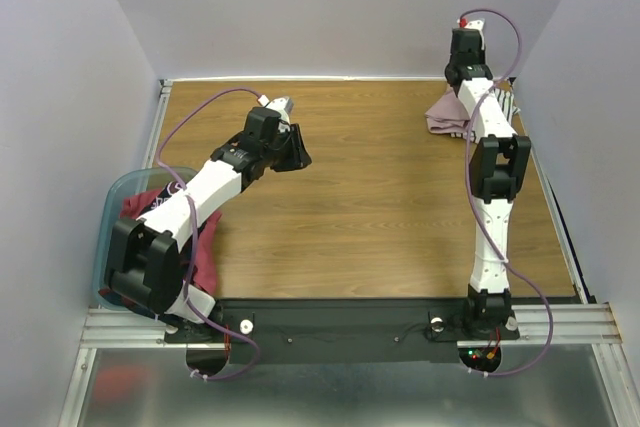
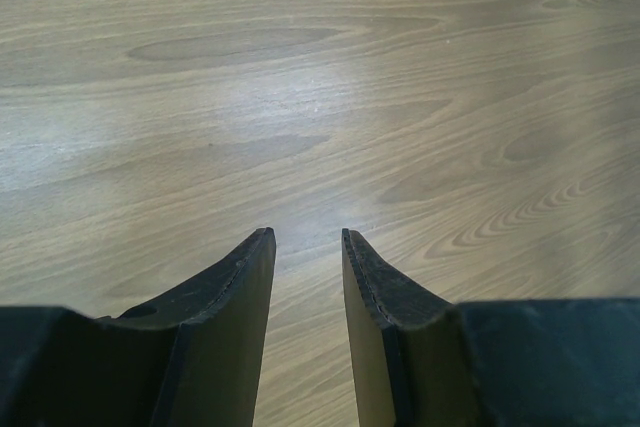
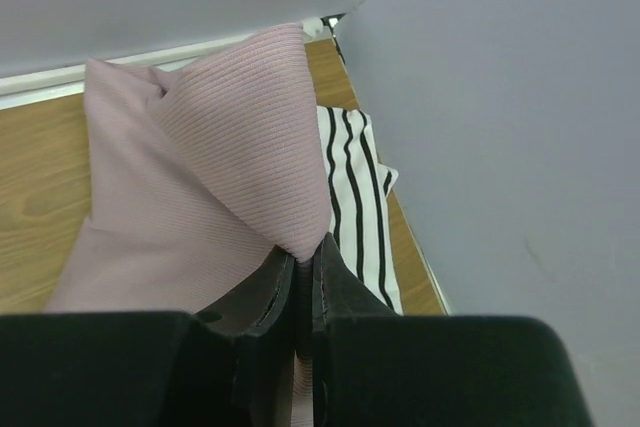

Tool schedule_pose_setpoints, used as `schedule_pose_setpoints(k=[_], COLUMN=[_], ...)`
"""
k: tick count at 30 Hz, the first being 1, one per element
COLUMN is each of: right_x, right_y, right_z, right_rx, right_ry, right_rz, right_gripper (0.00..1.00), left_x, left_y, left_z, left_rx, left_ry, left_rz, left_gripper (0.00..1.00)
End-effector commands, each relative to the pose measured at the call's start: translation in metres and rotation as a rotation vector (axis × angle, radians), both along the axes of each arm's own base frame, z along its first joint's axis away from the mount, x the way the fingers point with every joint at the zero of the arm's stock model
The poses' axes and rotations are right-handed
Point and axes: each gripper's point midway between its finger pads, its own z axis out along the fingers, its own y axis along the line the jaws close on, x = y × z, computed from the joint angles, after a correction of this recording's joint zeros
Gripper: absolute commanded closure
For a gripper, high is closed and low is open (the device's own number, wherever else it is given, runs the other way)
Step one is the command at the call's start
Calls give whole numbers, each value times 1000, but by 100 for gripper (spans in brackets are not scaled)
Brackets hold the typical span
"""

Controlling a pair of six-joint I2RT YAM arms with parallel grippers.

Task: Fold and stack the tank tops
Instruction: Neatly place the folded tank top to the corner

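My right gripper [image 3: 304, 253] is shut on a fold of the dusty pink tank top [image 3: 190, 187] and holds it lifted over the white black-striped tank top [image 3: 355, 197] at the table's far right corner. In the top view the pink top [image 1: 442, 112] hangs beside the right arm, with a bit of the striped top [image 1: 508, 105] showing behind it. My left gripper [image 2: 306, 239] is open and empty over bare wood; in the top view it [image 1: 297, 150] is left of centre. A dark red tank top [image 1: 148, 203] lies in the tub, partly under the left arm.
A translucent light-blue plastic tub [image 1: 112, 209] stands at the near left edge, hanging partly off the wooden table [image 1: 380, 207]. Grey walls close in on the left, back and right. A metal rail runs along the near edge.
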Motion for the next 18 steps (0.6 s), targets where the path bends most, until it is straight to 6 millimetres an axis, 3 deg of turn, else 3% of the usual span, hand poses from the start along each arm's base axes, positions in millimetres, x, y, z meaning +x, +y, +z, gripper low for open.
schedule_pose_setpoints(k=[1,6,13,17,18], right_x=[-6,-12,-23,-28,-30], right_y=[-36,-59,-84,-93,-95], right_z=[45,35,-15,-28,-29], right_rx=[25,74,139,140,136], right_ry=[-126,-126,-66,-52,-50], right_rz=[-61,-79,-130,-169,-181], right_gripper=[100,100,100,82,65], left_x=[3,2,2,1,1], left_y=[-2,-3,-5,-6,-6], left_z=[1,-2,-4,-8,-8], left_rx=[-9,-13,-15,-16,-17], left_ry=[-23,-16,-9,-1,0], left_rz=[-24,-30,-37,-46,-45], left_gripper=[55,55,55,55,55])
